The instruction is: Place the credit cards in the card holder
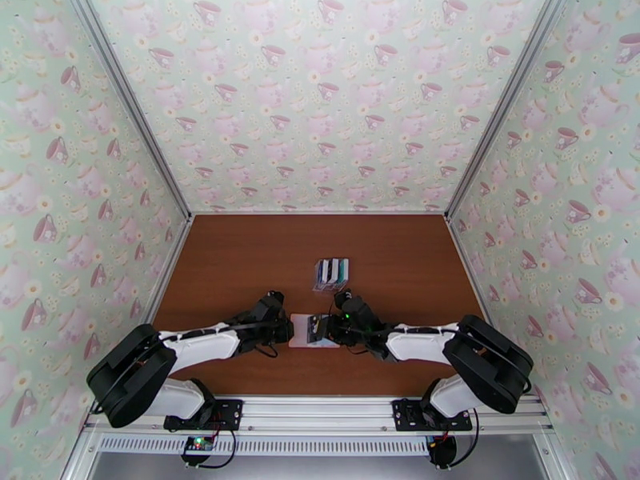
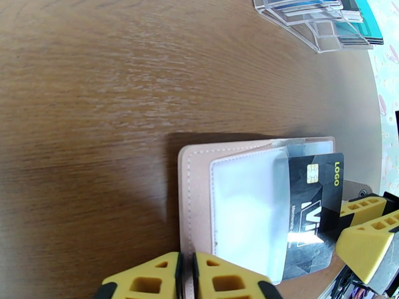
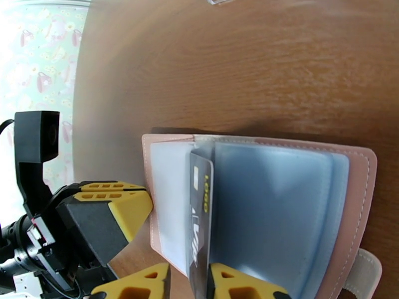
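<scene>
The pink card holder [image 1: 304,339] lies open on the table between both grippers, its clear sleeves [image 3: 269,205] facing up. A black credit card [image 2: 319,195] with a chip sits partly inside a sleeve, standing on edge in the right wrist view [image 3: 199,215]. My left gripper [image 2: 185,277] is shut on the left edge of the card holder's cover [image 2: 197,195]. My right gripper [image 3: 189,284] is slightly open, with the black card between its fingers and a gap on one side. More credit cards [image 1: 332,270] stand in a clear rack behind.
The clear slotted rack [image 2: 309,26] stands just beyond the card holder, mid-table. The card holder's snap tab [image 3: 366,272] sticks out on the right. Patterned walls enclose the brown table [image 1: 232,258] on three sides.
</scene>
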Available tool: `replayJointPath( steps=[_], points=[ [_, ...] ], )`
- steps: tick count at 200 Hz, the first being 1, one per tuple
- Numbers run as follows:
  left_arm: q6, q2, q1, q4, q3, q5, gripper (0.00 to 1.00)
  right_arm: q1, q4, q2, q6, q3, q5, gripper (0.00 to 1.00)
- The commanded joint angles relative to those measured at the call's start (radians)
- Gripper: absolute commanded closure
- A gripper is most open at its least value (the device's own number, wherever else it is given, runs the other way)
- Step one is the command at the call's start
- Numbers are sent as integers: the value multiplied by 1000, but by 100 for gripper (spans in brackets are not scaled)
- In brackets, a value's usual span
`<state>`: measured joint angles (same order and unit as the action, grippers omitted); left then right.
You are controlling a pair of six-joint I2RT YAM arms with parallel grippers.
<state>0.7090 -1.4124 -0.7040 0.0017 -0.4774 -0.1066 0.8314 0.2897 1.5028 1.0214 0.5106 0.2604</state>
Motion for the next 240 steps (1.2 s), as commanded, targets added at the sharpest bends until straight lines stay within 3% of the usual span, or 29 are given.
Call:
replayJointPath(
  steps=[1, 84, 131, 240],
  points=[
    [17, -34, -31, -80, 45, -47, 87, 6, -109, 4, -43, 43, -28, 73],
    [19, -38, -40, -71, 50, -37, 99, 24, -250, 73, -81, 152, -47, 73],
    [17, -57, -38, -63, 39, -34, 100, 57, -349, 110, -112, 235, -83, 74],
    [12, -66, -34, -66, 37, -28, 100, 60, -429, 94, -135, 253, -125, 73]
  ],
)
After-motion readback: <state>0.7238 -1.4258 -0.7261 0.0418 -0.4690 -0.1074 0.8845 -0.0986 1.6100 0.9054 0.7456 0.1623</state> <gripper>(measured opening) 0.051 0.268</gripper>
